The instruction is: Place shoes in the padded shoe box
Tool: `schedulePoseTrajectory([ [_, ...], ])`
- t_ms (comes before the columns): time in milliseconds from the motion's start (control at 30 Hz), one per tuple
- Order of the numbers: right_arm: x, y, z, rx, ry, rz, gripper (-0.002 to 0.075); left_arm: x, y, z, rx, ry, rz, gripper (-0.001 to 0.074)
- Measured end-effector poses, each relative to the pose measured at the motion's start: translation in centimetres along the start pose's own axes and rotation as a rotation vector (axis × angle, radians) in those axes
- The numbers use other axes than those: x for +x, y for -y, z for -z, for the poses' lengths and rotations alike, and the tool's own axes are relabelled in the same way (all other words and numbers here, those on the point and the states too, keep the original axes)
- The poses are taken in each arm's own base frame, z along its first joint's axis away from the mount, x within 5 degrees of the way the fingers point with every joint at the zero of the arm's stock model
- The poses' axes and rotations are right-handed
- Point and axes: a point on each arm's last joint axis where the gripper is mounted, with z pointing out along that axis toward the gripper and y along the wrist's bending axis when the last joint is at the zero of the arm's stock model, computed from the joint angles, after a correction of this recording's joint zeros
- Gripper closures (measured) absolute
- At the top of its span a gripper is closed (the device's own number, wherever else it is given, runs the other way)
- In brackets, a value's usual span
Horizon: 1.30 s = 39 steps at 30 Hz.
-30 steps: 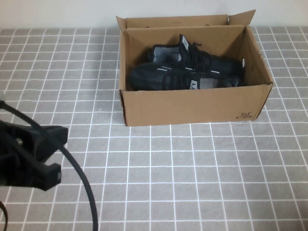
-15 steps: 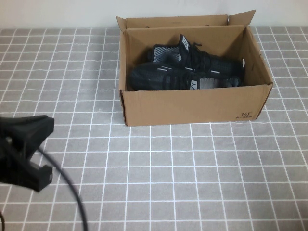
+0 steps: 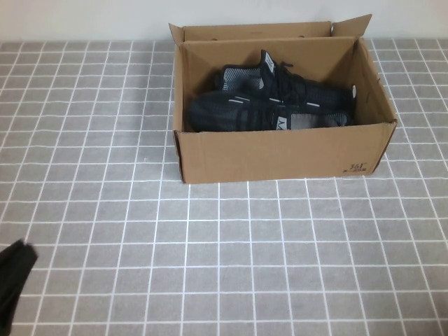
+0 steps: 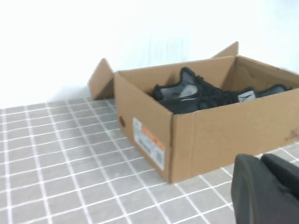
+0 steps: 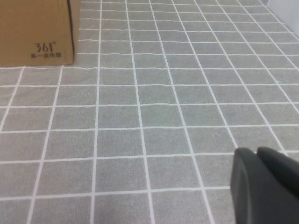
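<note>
The two black knit shoes (image 3: 269, 105) lie side by side inside the open brown cardboard shoe box (image 3: 280, 155) at the back middle of the table. They also show in the left wrist view (image 4: 201, 93), inside the box (image 4: 210, 135). My left gripper (image 4: 259, 157) is shut and empty, low over the table and well in front of and left of the box. Only a black tip of it shows at the lower left edge of the high view (image 3: 12, 280). My right gripper (image 5: 257, 151) is shut and empty over the tiles in front of the box's printed corner (image 5: 44, 49), outside the high view.
The table carries a grey cloth with a white grid (image 3: 245, 252). The box flaps stand open at the back (image 3: 252, 31). A white wall runs behind the table.
My left arm has drawn back toward the lower left and nearly left the high view. The shoes and the box have not moved.
</note>
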Motion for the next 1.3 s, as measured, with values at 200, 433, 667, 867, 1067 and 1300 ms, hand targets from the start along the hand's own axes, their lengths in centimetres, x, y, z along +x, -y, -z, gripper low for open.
schedulePoseTrajectory([
  [200, 0.0, 0.0, 0.0, 0.0, 0.0, 0.0, 0.0734, 2.5, -0.7, 1.8, -0.092, 0.008, 0.019, 0.0738],
  [433, 0.0, 0.0, 0.0, 0.0, -0.001, 0.0, 0.0734, 5.6, -1.4, 2.3, -0.207, -0.071, 0.033, 0.0738],
  [667, 0.0, 0.0, 0.0, 0.0, -0.001, 0.0, 0.0734, 7.4, -1.5, 2.6, -0.236, -0.26, 0.058, 0.0738],
  [867, 0.0, 0.0, 0.0, 0.0, -0.001, 0.0, 0.0734, 7.5, -1.8, 2.7, -0.288, -0.263, 0.067, 0.0738],
  [1067, 0.0, 0.0, 0.0, 0.0, -0.001, 0.0, 0.0734, 7.5, -2.0, 2.7, -0.327, -0.259, 0.074, 0.0738],
  [1300, 0.0, 0.0, 0.0, 0.0, -0.001, 0.0, 0.0734, 7.5, -2.0, 2.7, -0.327, -0.259, 0.074, 0.0738],
])
